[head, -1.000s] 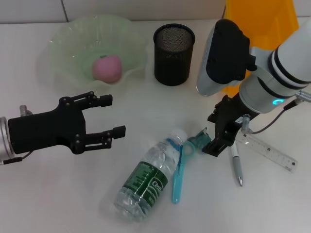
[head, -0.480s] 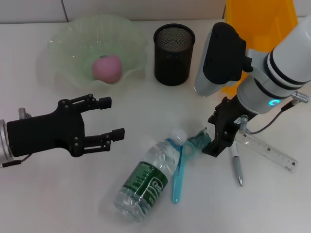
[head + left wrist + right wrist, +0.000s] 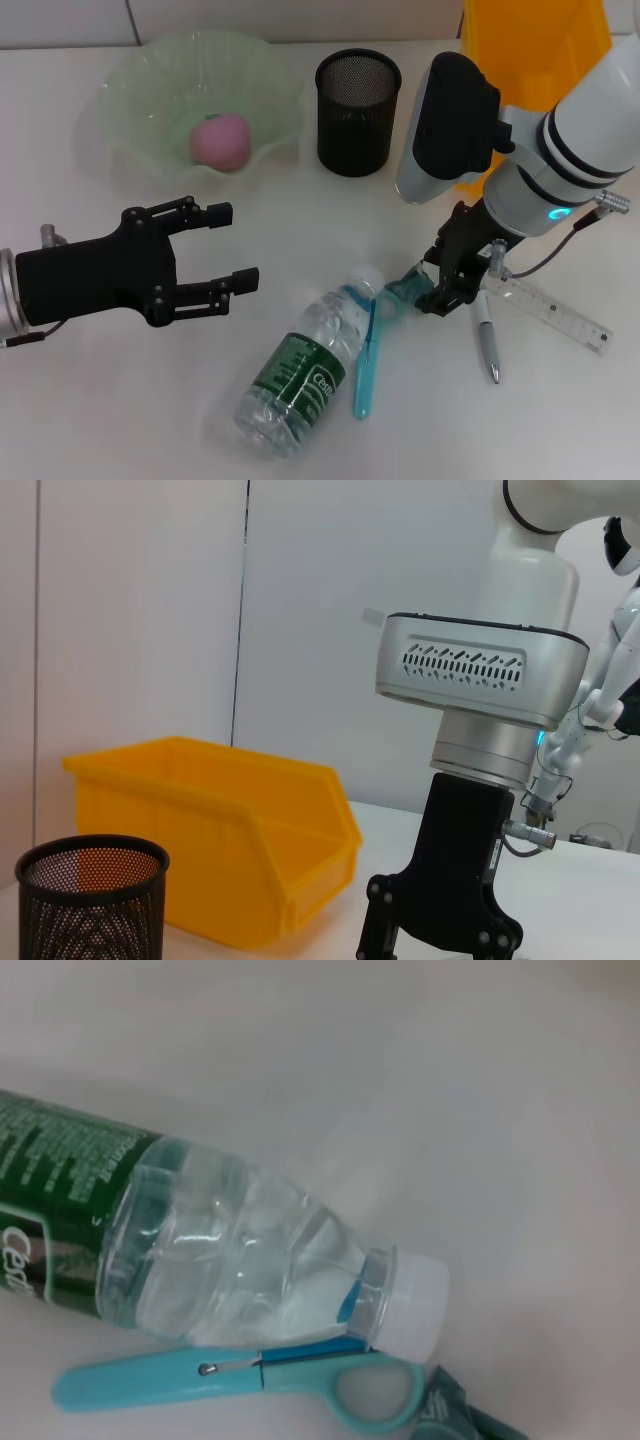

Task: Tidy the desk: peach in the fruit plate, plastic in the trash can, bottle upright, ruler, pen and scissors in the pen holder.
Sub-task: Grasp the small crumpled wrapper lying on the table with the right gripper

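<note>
From the head view, the peach [image 3: 220, 139] sits inside the pale green fruit plate [image 3: 130, 95] at the far left of the white desk [image 3: 120, 400]. The black mesh pen holder [image 3: 358, 112] stands just to the right of the plate, and a yellow bin [image 3: 540, 40] stands at the far right. The bottle [image 3: 308, 365] lies on its side near the middle of the desk, with its white cap pointing far and right. The blue scissors [image 3: 369, 355] lie right beside it, touching its neck. The right gripper [image 3: 440, 292] is down low by the scissors' handle loops, next to a small teal piece (it cannot be told if the fingers are closed on anything). The pen [image 3: 486, 340] and the clear ruler [image 3: 555, 312] lie on the desk to the right of that gripper. The left gripper [image 3: 225, 248] hangs over the left side of the desk with its fingers spread apart and nothing in them. The left wrist view shows the pen holder [image 3: 90, 900], the yellow bin [image 3: 215, 840] behind it, and the right arm's gripper [image 3: 440, 920] farther off. The right wrist view shows the bottle [image 3: 210, 1245] lying down with the scissors [image 3: 240, 1380] against it.
</note>
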You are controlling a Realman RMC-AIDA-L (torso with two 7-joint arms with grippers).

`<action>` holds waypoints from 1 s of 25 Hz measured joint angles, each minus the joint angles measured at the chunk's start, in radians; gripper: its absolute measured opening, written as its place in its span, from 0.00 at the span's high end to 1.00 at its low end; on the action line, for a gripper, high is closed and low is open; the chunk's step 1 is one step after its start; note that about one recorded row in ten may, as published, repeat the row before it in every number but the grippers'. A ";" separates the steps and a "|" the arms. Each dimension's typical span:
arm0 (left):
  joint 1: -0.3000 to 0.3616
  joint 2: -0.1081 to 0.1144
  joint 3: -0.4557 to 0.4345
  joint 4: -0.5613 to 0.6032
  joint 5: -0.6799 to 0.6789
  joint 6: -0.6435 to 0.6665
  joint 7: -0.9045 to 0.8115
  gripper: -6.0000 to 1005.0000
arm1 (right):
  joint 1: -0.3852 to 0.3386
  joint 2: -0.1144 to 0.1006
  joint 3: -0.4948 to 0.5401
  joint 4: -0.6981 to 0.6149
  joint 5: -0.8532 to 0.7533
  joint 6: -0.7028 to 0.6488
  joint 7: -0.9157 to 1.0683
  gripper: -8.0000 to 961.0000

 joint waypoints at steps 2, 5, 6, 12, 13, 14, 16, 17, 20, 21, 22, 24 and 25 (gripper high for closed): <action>-0.001 0.000 0.000 0.000 0.000 0.000 0.000 0.19 | 0.001 0.000 -0.002 0.000 0.000 0.002 0.000 0.34; -0.002 0.000 0.000 0.000 0.000 0.000 0.000 0.19 | 0.003 0.001 -0.011 0.002 0.002 0.014 0.000 0.37; -0.002 0.000 0.000 0.000 0.000 0.000 0.000 0.19 | 0.003 0.001 -0.011 0.002 0.002 0.014 0.000 0.37; -0.003 0.000 0.000 0.000 -0.001 0.005 0.000 0.19 | 0.015 0.001 -0.037 0.026 0.016 0.035 0.000 0.37; -0.003 0.000 0.000 0.000 -0.001 0.006 0.000 0.19 | 0.020 0.001 -0.044 0.038 0.017 0.043 0.000 0.37; -0.003 0.000 0.000 0.000 -0.001 0.008 0.000 0.19 | 0.025 0.001 -0.049 0.048 0.018 0.051 0.000 0.38; -0.003 0.000 0.000 0.000 -0.002 0.008 0.000 0.19 | 0.038 0.001 -0.059 0.074 0.025 0.063 0.000 0.39; -0.003 0.000 0.000 0.000 -0.002 0.008 0.000 0.19 | 0.048 0.001 -0.063 0.091 0.029 0.068 0.000 0.39; -0.002 0.000 -0.001 0.000 -0.002 0.013 0.000 0.19 | 0.063 0.002 -0.064 0.112 0.039 0.071 0.000 0.40; -0.002 0.000 -0.001 0.000 -0.002 0.013 0.000 0.19 | 0.064 0.002 -0.064 0.111 0.041 0.070 0.001 0.41; -0.002 0.000 -0.002 0.000 -0.002 0.015 0.000 0.19 | 0.064 0.002 -0.064 0.111 0.041 0.070 0.001 0.41; -0.002 0.000 -0.004 0.000 -0.002 0.017 0.000 0.19 | 0.065 0.002 -0.060 0.110 0.041 0.067 0.005 0.42; -0.002 0.000 -0.004 0.000 -0.002 0.017 0.000 0.19 | 0.065 0.002 -0.056 0.113 0.042 0.067 0.006 0.42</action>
